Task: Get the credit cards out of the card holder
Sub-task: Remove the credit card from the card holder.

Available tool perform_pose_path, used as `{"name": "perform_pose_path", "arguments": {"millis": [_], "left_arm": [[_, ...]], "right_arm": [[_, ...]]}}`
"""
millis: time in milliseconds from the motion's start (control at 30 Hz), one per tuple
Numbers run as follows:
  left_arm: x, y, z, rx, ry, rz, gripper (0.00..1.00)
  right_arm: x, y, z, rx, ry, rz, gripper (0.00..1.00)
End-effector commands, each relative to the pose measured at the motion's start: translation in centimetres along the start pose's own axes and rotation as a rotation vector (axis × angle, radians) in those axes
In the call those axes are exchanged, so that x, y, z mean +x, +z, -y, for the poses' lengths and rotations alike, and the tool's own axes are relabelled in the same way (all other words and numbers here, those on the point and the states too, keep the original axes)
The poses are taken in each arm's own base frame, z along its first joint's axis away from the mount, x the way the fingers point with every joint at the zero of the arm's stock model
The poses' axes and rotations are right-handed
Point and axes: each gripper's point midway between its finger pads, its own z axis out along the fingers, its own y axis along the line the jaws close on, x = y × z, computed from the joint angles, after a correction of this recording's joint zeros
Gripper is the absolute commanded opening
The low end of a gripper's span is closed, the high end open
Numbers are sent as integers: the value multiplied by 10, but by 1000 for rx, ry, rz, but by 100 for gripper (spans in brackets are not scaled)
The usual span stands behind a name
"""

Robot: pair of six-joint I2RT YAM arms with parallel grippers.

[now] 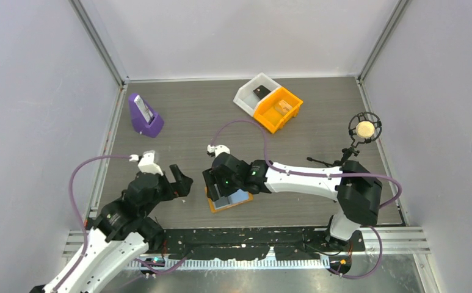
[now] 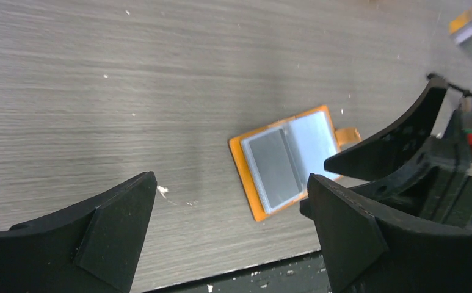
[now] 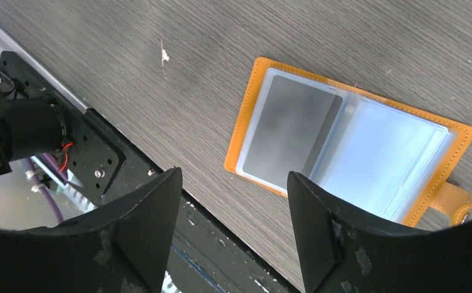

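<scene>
Card holder (image 3: 349, 143) lies open beneath right jaws, apparently untouched.

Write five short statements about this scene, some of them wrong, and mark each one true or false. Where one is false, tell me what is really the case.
1. The card holder lies open on the table. True.
2. The right gripper holds a card. False: its jaws are open and empty, above the holder.
3. A grey card sits in one sleeve of the holder. True.
4. The left gripper is shut. False: it is open and holds nothing.
5. The holder lies in the orange bin. False: that bin stands at the back beside a white bin, while the holder lies on the table near the front edge.
</scene>
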Motion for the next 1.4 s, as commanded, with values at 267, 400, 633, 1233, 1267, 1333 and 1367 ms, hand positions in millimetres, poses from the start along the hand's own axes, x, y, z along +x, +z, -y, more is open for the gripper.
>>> {"name": "perform_pose_path", "arguments": {"millis": [267, 400, 633, 1233, 1267, 1333, 1367], "left_arm": [[-28, -32, -43, -74, -147, 292, 100], [-31, -38, -46, -60, -174, 334, 100], [-30, -38, -43, -37, -187, 337, 100], [-29, -33, -43, -66, -166, 310, 100], [-29, -34, -43, -65, -166, 311, 100], [-28, -33, -43, -62, -165, 306, 100], [-27, -33, -43, -61, -164, 304, 100]], "right_arm": [[-4, 35, 3, 116, -9, 21, 76], [1, 45, 8, 165, -27, 3, 75], [15, 56, 18, 208, -28, -39, 70], [23, 61, 31, 277, -68, -46, 72], [24, 62, 31, 279, -72, -48, 72], [27, 62, 31, 283, -80, -53, 73], [28, 63, 32, 285, -82, -56, 72]]}}
